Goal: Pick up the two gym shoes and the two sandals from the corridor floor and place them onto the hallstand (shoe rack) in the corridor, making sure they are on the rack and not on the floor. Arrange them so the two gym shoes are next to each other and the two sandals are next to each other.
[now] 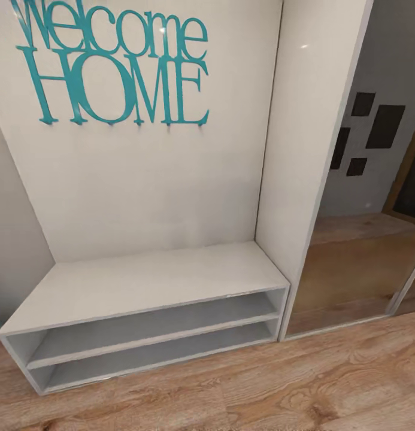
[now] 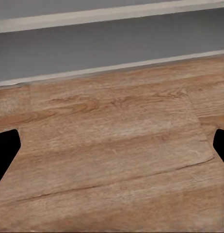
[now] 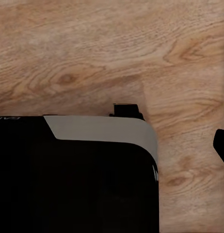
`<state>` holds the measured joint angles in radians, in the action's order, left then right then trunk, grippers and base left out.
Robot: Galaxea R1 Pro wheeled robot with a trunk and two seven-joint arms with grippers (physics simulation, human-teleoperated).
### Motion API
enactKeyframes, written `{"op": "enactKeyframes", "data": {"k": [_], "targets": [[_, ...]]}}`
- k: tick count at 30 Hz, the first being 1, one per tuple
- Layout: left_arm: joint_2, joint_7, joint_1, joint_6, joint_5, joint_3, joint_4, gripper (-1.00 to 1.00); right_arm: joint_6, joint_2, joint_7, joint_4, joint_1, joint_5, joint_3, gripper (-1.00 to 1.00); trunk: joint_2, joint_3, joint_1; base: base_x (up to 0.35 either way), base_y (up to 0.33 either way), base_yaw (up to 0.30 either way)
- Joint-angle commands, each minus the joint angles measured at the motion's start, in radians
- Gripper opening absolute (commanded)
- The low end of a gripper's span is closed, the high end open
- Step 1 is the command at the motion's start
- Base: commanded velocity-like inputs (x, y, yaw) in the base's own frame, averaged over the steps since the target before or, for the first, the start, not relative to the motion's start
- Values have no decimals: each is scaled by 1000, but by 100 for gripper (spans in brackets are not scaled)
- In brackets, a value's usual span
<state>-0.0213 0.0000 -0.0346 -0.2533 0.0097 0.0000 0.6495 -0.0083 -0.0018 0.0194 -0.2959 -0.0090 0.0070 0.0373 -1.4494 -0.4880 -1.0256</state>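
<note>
- In the head view we face a white bench point(image 1: 153, 278) with two open shelf tiers across the lower middle of the frame; both tiers look bare.
- On the tall white panel behind it, teal "Welcome HOME" lettering point(image 1: 114, 63) fills the upper left of the frame, so we take this for the hallstand.
- A tall white side panel point(image 1: 306, 120) rises at the bench's right end, and just right of it a mirrored door point(image 1: 357, 251) reflects wood flooring and dark wall frames.
- The corridor floor point(image 1: 303, 383), light brown planks with clear grain, runs along the bottom of the head view and touches the bench's base.
- In the left wrist view, the left gripper point(image 2: 112, 148) shows dark fingertips point(image 2: 5, 150) at the two side edges, set wide apart with only floor planks between them: released, holding nothing.
- Beyond it in that view we see a grey shelf opening edged by a white strip point(image 2: 117, 65) meeting the floor.
- In the right wrist view a black body with a grey curved edge point(image 3: 73, 179) covers the lower left; one dark tip sits at the right edge, so we cannot tell the right gripper's state.
</note>
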Motion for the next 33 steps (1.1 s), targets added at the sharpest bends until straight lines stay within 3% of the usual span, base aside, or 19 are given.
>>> {"op": "enactKeyframes", "data": {"k": [1, 8, 33], "targets": [[0, 0, -1, -3, 1, 0, -1, 100, -1, 0, 2, 0, 0, 1, 3, 100, -1, -2, 1, -258, -173, 280], [0, 0, -1, -3, 0, 0, -20, 100, -1, 0, 2, 0, 0, 1, 3, 100, -1, -7, 1, -146, -82, 280], [-1, 0, -1, -1, -4, 0, -27, 100, -1, 0, -1, 0, 0, 1, 3, 100, -1, -24, 1, -4, -2, 280]]}}
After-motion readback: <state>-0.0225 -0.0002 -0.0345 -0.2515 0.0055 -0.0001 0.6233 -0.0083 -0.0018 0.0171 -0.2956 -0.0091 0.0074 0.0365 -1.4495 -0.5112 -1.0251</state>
